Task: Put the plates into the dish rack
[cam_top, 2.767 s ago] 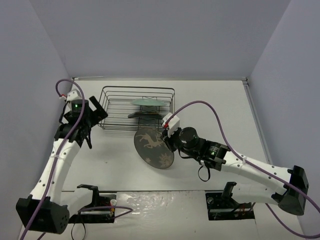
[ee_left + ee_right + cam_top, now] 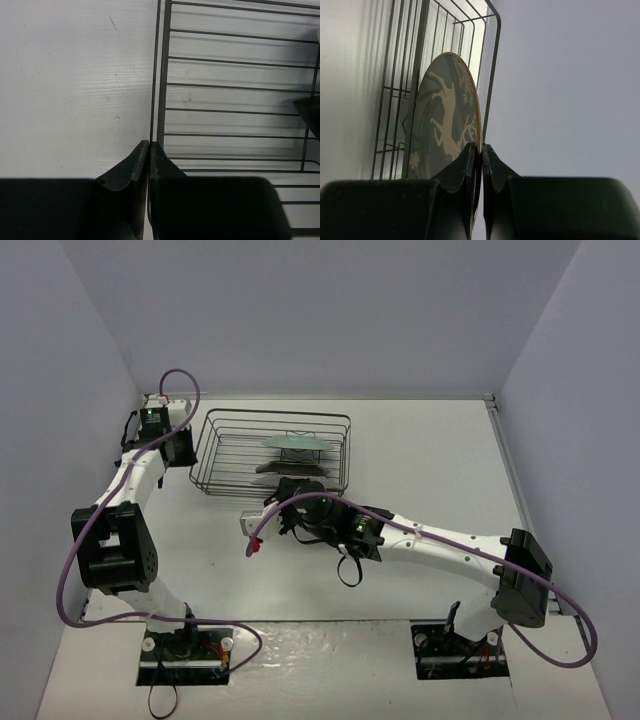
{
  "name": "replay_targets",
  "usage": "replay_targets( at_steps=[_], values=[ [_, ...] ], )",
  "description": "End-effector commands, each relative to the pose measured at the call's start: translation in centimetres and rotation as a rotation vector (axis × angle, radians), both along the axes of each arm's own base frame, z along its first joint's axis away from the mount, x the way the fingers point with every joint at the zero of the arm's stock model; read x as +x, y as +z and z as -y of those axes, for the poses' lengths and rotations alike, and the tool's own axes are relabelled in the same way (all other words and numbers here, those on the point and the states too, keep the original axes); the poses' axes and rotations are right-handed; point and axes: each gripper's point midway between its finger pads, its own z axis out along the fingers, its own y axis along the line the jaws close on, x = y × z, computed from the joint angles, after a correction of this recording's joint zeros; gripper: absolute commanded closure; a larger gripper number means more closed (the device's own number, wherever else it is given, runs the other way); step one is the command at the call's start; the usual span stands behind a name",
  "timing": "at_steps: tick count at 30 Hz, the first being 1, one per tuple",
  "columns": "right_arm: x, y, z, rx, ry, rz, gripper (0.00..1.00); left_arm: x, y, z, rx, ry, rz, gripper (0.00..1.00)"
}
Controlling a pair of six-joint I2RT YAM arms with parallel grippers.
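Observation:
The dish rack [image 2: 230,450] is a black wire basket at the back left of the table. The pale mint-green plate [image 2: 296,443] stands on edge in it. My right gripper [image 2: 293,492] is shut on the rim of the dark grey deer plate [image 2: 447,117] and holds it upright, edge-on, over the rack's near side [image 2: 290,469]. My left gripper [image 2: 149,144] is shut on the rack's thin rim wire [image 2: 153,70] at its left end. The dark teal plate stands in the rack between the other two.
Rack bars [image 2: 395,85] stand left of and behind the held plate. A dark plate edge [image 2: 309,114] shows at the right of the left wrist view. A purple cable with a red tip [image 2: 254,546] hangs from the right arm. Grey walls enclose the table.

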Motion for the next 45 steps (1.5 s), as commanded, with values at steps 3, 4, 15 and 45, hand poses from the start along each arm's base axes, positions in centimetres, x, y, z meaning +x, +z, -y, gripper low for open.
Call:
replay_targets(
  at_steps=[3, 4, 15, 45],
  values=[
    [3.0, 6.6, -0.7, 0.284, -0.047, 0.075, 1.0, 0.8, 2.1, 0.6, -0.008, -0.032, 0.083, 1.0],
    [3.3, 6.3, -0.7, 0.284, -0.05, 0.076, 1.0, 0.8, 2.1, 0.6, -0.009, -0.033, 0.084, 1.0],
    [7.8, 4.1, -0.9, 0.318, -0.058, -0.072, 1.0, 0.9, 1.9, 0.8, -0.016, -0.041, 0.08, 1.0],
    [-3.7, 11.0, -0.2, 0.356, 0.409, -0.353, 0.0, 0.4, 3.6, 0.8, -0.025, -0.019, 0.113, 0.42]
  ],
)
